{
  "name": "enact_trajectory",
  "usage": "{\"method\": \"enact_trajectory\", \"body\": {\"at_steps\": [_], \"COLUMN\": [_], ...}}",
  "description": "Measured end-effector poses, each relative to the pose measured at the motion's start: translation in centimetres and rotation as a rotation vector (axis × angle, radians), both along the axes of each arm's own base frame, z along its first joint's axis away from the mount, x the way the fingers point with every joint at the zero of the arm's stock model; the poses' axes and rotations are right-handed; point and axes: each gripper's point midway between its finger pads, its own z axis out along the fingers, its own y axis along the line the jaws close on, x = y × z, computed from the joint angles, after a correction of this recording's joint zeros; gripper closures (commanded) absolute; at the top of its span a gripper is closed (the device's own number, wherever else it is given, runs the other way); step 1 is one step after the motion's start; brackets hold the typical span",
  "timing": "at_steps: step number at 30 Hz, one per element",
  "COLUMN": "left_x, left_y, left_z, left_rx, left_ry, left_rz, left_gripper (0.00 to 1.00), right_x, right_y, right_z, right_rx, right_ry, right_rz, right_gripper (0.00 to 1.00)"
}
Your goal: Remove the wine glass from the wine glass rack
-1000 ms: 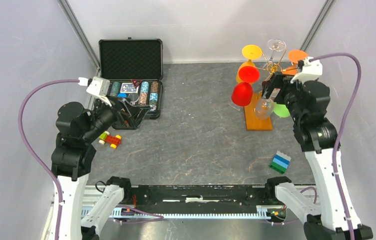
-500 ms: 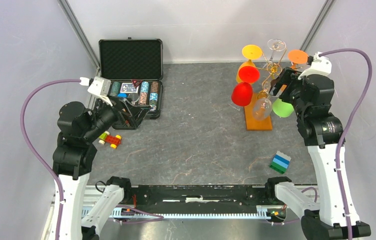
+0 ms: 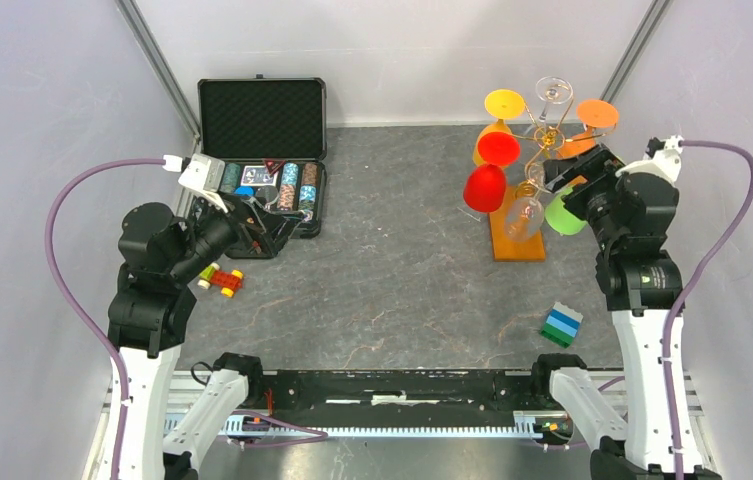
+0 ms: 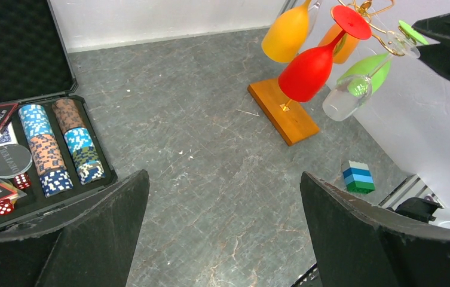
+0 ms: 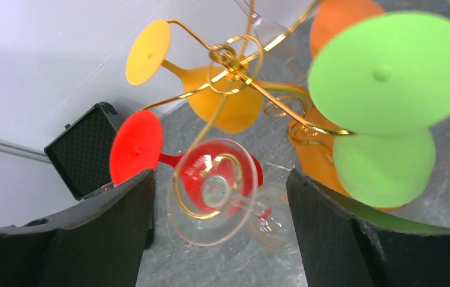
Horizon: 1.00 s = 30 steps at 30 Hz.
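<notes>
The clear wine glass [image 3: 525,216] hangs bowl-down on the wine glass rack [image 3: 517,246] near the surface's far right corner. The right gripper [image 3: 574,178] sits just beside it, jaws spread and empty. The left gripper [image 3: 274,228], also released, hovers by the chip case [image 3: 262,120] near the far left corner.

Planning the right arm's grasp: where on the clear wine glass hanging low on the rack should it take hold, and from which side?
Probably the thin stem of the clear wine glass, just under its foot, approached from the right, where the right gripper is open. It hangs bowl-down from a spiral arm; the bowl is wide.
</notes>
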Motion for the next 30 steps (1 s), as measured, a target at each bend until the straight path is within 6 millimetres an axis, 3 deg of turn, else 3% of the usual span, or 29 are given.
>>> {"method": "enact_trajectory", "body": {"at_steps": [4, 7, 17, 30], "left_x": [0.0, 0.0, -0.2, -0.2], "left_y": [-0.1, -0.1, -0.2, -0.2], "left_z": [-0.1, -0.2, -0.2, -0.3], "left_rx": [0.000, 0.000, 0.000, 0.000], "left_ry": [0.002, 0.004, 0.001, 0.004], "left_rz": [-0.003, -0.004, -0.008, -0.008], "left_gripper": [0.00, 0.00, 0.00, 0.00], "right_x": [-0.3, -0.5, -0.1, -0.1], "right_y": [-0.1, 0.0, 0.2, -0.1], "right_z": [-2.1, -2.6, -2.5, -2.6], "right_rx": [0.114, 0.178, 0.306, 0.378], "right_ry": [0.014, -0.003, -0.072, -0.118], "right_rz": [-0.030, -0.042, -0.049, -0.074], "right_gripper": [0.20, 0.25, 0.46, 0.84]}}
